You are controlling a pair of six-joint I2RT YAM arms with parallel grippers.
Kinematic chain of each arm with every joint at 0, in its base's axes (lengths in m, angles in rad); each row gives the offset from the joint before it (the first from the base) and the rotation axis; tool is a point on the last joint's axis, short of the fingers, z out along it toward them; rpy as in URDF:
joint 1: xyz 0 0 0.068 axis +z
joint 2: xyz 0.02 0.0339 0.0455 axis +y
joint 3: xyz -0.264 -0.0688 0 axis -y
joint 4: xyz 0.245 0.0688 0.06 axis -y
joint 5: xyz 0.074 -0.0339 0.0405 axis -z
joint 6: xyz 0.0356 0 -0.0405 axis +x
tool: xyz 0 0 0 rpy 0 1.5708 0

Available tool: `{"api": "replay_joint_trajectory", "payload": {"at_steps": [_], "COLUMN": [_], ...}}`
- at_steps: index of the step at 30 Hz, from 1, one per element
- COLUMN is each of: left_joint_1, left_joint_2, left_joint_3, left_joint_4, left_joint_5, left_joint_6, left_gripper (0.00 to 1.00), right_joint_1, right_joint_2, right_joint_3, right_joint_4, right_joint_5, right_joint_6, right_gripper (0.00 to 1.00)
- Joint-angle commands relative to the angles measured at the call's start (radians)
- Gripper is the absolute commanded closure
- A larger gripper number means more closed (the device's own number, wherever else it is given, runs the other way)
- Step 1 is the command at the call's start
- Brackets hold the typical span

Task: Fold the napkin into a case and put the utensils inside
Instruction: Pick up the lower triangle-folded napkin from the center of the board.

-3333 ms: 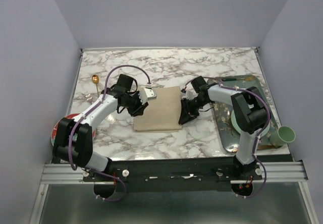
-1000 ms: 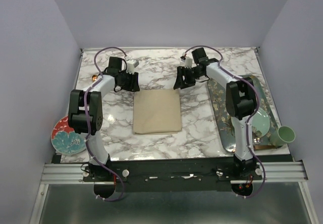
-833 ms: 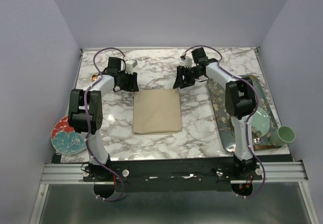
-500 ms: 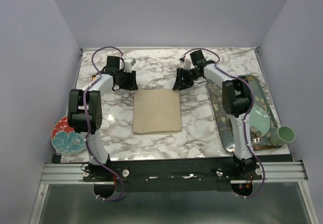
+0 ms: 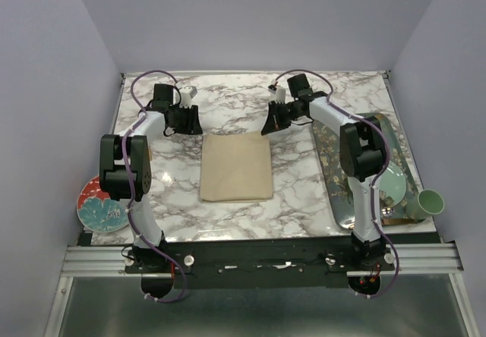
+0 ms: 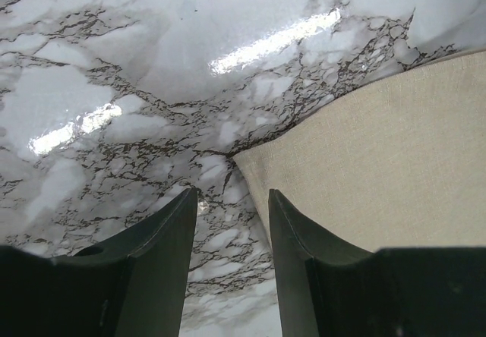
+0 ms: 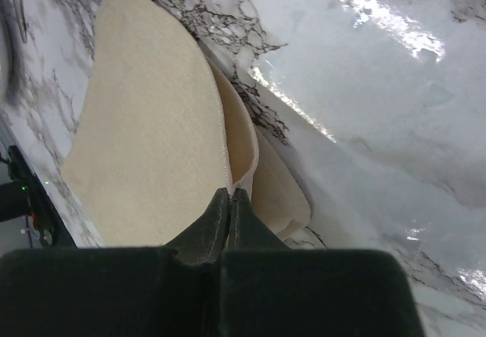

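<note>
At the middle of the marble table (image 5: 304,193): napkin (image 5: 237,168), beige, folded to an upright oblong, lying flat over most of its area.

Far right corner of the napkin: right gripper (image 5: 266,130) on it. Wrist view shows the two fingers pressed together on the edge of the top layer. That layer curls up off the layers beneath, which stay on the table. Grip looks firm, cloth pinched right at the fingertips.

Far left corner: left gripper (image 5: 187,130) just beyond it, low over the table. Wrist view shows fingers apart with bare marble between them and nothing held. The napkin's corner points toward the gap, a little ahead of the tips. Cannot tell whether the right-hand finger touches the cloth edge.

Right side of the table: long patterned tray (image 5: 332,162) with a green plate (image 5: 392,184) on it, and a green cup (image 5: 430,202) at its near right corner. Near left edge: red plate (image 5: 95,204), partly behind the left arm.
</note>
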Motion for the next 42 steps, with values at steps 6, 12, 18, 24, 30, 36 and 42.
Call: {"api": "replay_joint_trajectory", "payload": {"at_steps": [6,12,18,24,30,36,42], "left_joint_1": [0.026,0.063,0.071,0.071,0.071,0.071,0.071], "left_joint_2": [-0.036,-0.06,-0.07,-0.067,-0.065,-0.057,-0.056], "left_joint_3": [-0.02,-0.049,-0.068,-0.065,-0.068,-0.066,-0.057], "left_joint_4": [-0.006,-0.012,-0.017,-0.012,-0.006,-0.015,-0.018], "left_joint_5": [0.041,0.052,0.056,0.067,0.093,0.09,0.096], "left_joint_6": [-0.008,-0.007,-0.007,-0.008,-0.007,-0.002,-0.001], "left_gripper": [0.48,0.48,0.48,0.48,0.49,0.49,0.49], "right_joint_1": [0.085,0.151,0.173,0.134,0.105,0.078,0.044], "right_joint_2": [-0.113,-0.164,-0.168,-0.157,-0.145,-0.09,-0.044], "right_joint_3": [-0.083,-0.132,-0.146,-0.12,-0.108,-0.044,0.012], "right_joint_4": [0.029,0.023,0.026,0.023,0.02,-0.03,-0.101], "right_joint_5": [0.045,0.12,0.195,0.204,0.183,0.23,0.24], "right_joint_6": [-0.254,-0.393,-0.394,-0.287,-0.213,-0.15,-0.169], "right_gripper": [0.99,0.99,0.99,0.99,0.95,0.68,0.43]}}
